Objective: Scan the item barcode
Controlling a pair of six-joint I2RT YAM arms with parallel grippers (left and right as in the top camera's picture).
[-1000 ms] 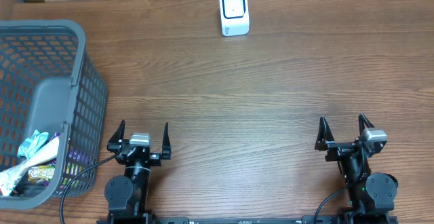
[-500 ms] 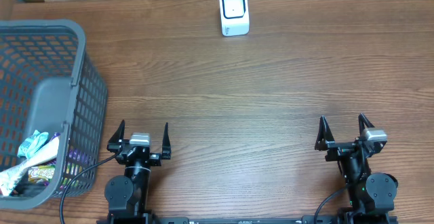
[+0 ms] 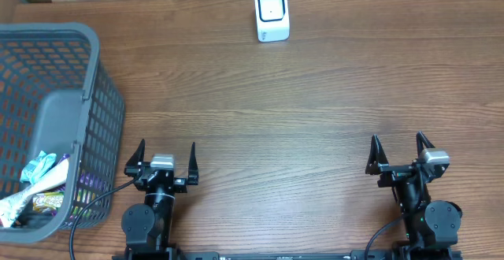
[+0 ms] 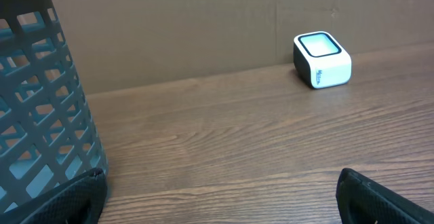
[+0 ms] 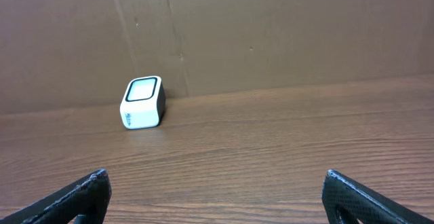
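Wood-grain surface (image 3: 299, 110), overhead: one basket, one scanner, two pincers.
Grey mesh plastic basket (image 3: 98, 79) at the left edge, holding a few crinkled snack packets (image 3: 39, 183) in its near corner. White barcode scanner (image 3: 272, 13) at the far edge, near centre, well apart from the basket. Left pincer (image 3: 167, 146) and right pincer (image 3: 398, 139) at the near edge, fingers spread wide, pointing toward the far side.

light: even, soft | shadows: faint | focus: sharp | glare: perhaps none

Overhead looks straight down on the table (image 3: 315, 94); both wrist views face low across it, sharing the far scanner (image 4: 322, 60).
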